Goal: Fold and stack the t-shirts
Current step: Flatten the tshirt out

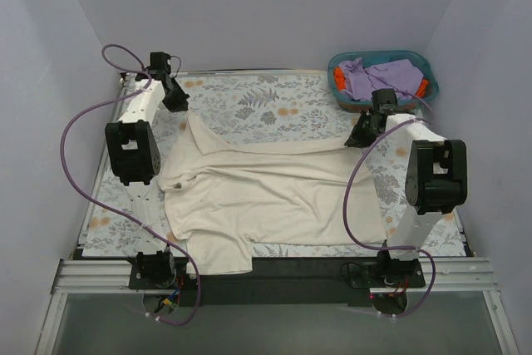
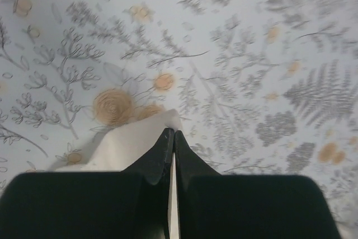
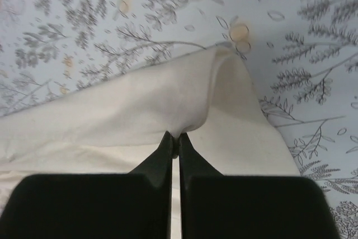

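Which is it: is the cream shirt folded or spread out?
Spread out. The cream shirt lies wide across the table, a sleeve reaching the near edge, the left gripper and right gripper each pinching a far corner.

One cream t-shirt on one floral-printed desk. One teal basket holds lavender cloth, which may be one garment or several, and orange-red cloth that shows in two places, its number equally unclear. There are two robot arms, the left arm and the right arm, with one gripper apiece: the left gripper and the right gripper. Two purple cables, one per arm.
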Robot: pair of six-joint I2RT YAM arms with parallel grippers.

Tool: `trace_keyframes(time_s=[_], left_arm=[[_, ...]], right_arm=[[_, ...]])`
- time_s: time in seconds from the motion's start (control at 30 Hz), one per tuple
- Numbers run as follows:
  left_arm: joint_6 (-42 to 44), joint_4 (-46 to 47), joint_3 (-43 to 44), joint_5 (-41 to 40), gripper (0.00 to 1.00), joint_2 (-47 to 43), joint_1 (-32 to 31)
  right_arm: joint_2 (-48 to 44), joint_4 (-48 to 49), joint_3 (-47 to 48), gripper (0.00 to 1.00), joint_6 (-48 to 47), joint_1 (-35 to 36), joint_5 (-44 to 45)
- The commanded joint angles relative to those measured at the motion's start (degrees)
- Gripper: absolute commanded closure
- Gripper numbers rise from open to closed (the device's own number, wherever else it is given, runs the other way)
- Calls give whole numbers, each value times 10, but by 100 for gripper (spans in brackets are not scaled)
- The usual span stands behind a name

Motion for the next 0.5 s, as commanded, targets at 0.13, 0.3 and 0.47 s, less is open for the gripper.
trace_keyframes(time_s=[0.13,0.3,0.47], left_arm=[[-42,23,109,65,100,-29,18],[-79,90,112,106,100,-47,28],[-115,145,111,144,100,-58,33]], right_arm=[[36,-5,134,99,-22,-16,-14],[62,-4,199,99,-36,-21,-20],[82,-4,252,99,-42,-38,-29]])
